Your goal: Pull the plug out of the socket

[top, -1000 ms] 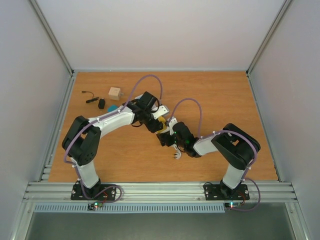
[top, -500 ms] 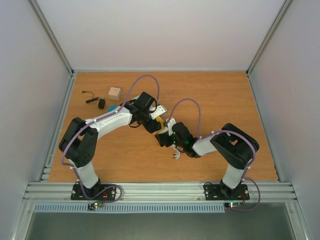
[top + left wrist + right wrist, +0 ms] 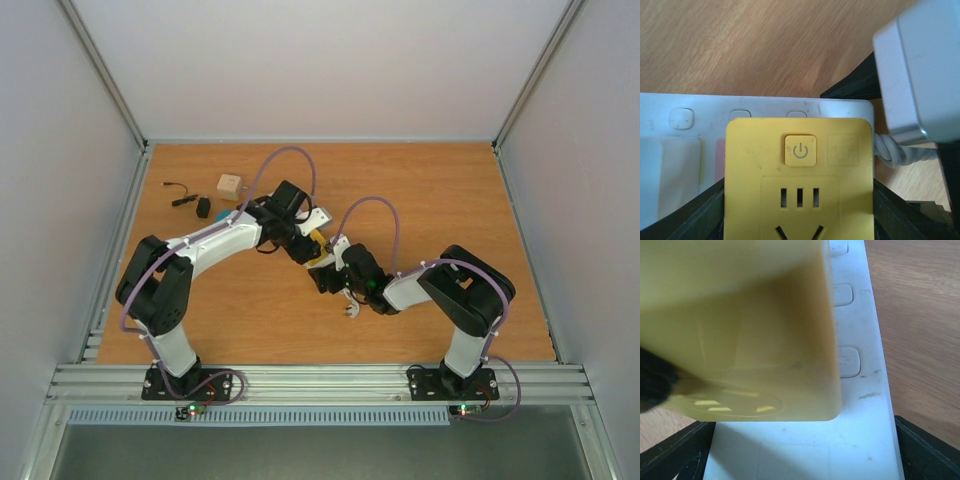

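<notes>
One yellow plug [image 3: 799,175], one white socket [image 3: 765,103]

Black fingers [image 3: 687,217] of my left pincer [image 3: 799,222] frame a bright yellow plug [image 3: 799,165]. It is plain yellow apart from a grey power symbol on its square button and dark slots below that.

Beyond the pincer, the socket [image 3: 695,107] is white, with a pale cream patch and a pink-red patch to the pincer's left. To the pincer's right are a white block [image 3: 920,65] and a white ribbed cord [image 3: 892,152].

Further out, the table [image 3: 740,40] is orange-brown wood with fine streaked grain.

My right pincer [image 3: 805,455] also has black fingers [image 3: 927,447], with white socket between them and yellow plug just ahead.

My left arm [image 3: 215,243] and right arm [image 3: 405,290] are white and black, with purple cables [image 3: 290,152].
</notes>
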Robot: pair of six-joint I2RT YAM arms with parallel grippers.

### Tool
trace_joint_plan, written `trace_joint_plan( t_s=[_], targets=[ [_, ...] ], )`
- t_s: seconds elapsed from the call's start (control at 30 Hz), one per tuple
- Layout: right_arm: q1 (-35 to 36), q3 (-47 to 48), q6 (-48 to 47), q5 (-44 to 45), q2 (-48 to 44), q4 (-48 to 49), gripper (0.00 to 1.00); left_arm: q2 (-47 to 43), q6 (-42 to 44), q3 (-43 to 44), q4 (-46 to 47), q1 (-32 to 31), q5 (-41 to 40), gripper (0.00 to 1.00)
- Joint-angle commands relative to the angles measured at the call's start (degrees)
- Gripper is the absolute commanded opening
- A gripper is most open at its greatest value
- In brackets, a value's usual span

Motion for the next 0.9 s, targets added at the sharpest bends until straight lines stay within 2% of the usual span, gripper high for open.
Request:
trace_joint_plan(
  t_s=[0.0,0.33,0.57,0.87],
  targets=[
    [0.3,0.6,-1.1,1.4,1.9,-1.3,0.60,-5.0,-0.1,2.7,2.4,-0.4,3.3,0.33],
    [0.3,0.6,-0.9,1.5,1.9,-1.5,0.59,-6.0,0.1,1.9,1.3,0.2,2.8,0.32],
    [0.3,0.6,-0.9,1.4,1.9,-1.5,0.59,-8.2,0.9,1.3,-0.8,3.2,1.7,0.32],
    [0.3,0.6,-0.9,1.4,1.9,-1.5,0.59,-14.1,2.8,-1.1,-3.9,7.6,8.7,0.32]
  ],
)
